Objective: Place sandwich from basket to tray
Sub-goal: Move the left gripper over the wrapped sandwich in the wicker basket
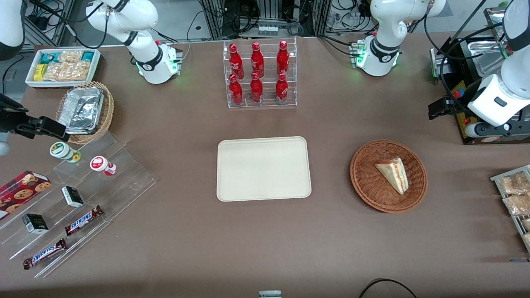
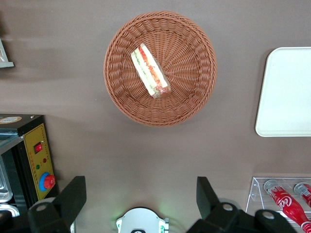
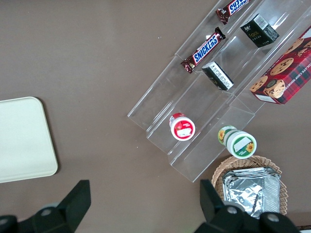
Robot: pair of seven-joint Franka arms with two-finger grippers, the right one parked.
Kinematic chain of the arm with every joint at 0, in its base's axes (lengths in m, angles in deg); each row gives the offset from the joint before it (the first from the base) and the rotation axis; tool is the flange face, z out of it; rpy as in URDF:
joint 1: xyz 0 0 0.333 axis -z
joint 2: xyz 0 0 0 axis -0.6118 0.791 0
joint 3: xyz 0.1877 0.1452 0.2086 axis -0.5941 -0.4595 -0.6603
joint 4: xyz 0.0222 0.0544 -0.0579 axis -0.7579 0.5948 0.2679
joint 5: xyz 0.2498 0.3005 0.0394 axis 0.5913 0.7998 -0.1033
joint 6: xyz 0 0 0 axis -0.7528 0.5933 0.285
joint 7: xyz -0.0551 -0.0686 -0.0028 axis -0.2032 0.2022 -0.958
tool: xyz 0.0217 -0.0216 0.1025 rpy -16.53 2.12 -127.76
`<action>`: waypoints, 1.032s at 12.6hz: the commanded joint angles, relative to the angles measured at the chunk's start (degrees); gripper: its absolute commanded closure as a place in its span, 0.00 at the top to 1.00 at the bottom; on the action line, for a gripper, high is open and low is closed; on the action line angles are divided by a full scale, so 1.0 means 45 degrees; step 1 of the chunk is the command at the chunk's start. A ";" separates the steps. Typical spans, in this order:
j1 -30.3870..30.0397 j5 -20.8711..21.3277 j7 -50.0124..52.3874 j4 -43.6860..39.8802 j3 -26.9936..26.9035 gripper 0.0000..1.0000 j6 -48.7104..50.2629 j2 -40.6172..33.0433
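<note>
A wrapped sandwich [image 1: 393, 174] lies in the reddish wicker basket [image 1: 366, 182] at centre right of the front view, well apart from the bare cream tray [image 1: 263, 168] at mid-frame. The working arm's gripper [image 2: 141, 201] hangs high above the table, fingers spread wide and holding nothing, nearer the arm's base than the basket. The step in hand appears to be the approach. To do it well, the gripper should probably centre over the wedge, turn so its fingers straddle the two broad bread faces rather than the long axis, descend clear of the basket rim, and close gently on the soft bread.
</note>
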State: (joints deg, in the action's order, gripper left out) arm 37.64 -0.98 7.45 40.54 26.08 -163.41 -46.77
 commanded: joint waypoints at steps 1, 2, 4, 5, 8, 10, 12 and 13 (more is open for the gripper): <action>0.0115 -0.0126 -0.0229 -0.0029 0.0059 1.00 0.0217 -0.0072; 0.0115 -0.0126 -0.0210 0.0010 0.0060 1.00 0.0159 -0.0033; 0.0115 -0.0126 -0.0229 0.0495 0.0060 1.00 -0.0210 -0.0013; 0.0115 -0.0145 -0.0229 0.1040 0.0060 1.00 -0.0831 -0.0071; 0.0115 -0.0145 -0.0229 0.1961 0.0060 1.00 -0.1947 0.0200; 0.0096 -0.0106 -0.0229 0.2954 0.0060 1.00 -0.3311 0.0338; 0.0057 -0.0087 -0.0229 0.4145 0.0040 1.00 -0.4892 0.0319; 0.0037 -0.0087 -0.0229 0.4615 0.0040 1.00 -0.5596 0.0319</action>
State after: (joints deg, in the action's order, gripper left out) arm 38.00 -0.99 7.31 56.88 26.43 -183.80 -44.07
